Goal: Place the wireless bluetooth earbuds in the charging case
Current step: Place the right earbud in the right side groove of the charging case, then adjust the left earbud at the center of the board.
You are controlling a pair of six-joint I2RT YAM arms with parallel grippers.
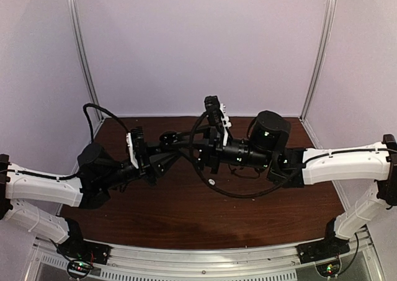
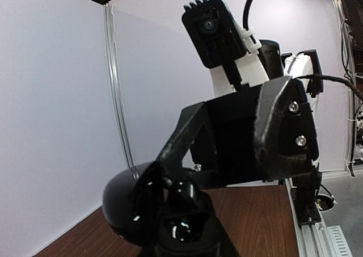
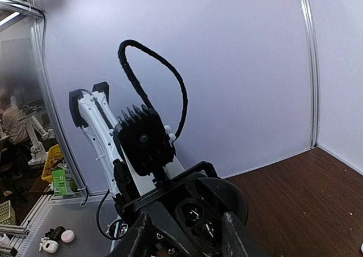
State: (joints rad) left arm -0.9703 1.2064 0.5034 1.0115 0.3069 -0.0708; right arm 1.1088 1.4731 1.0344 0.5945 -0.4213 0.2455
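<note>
The charging case (image 2: 127,206) is glossy black, the table (image 1: 186,219) dark brown wood-grain

No word, number or brand mark can be read in any of the views. The black charging case (image 3: 205,213) shows only glossy plastic, and the table (image 3: 300,194) only wood grain. In the right wrist view a green object (image 3: 59,183) at the far left edge carries some pale marking, too small and blurred to make out.
</note>
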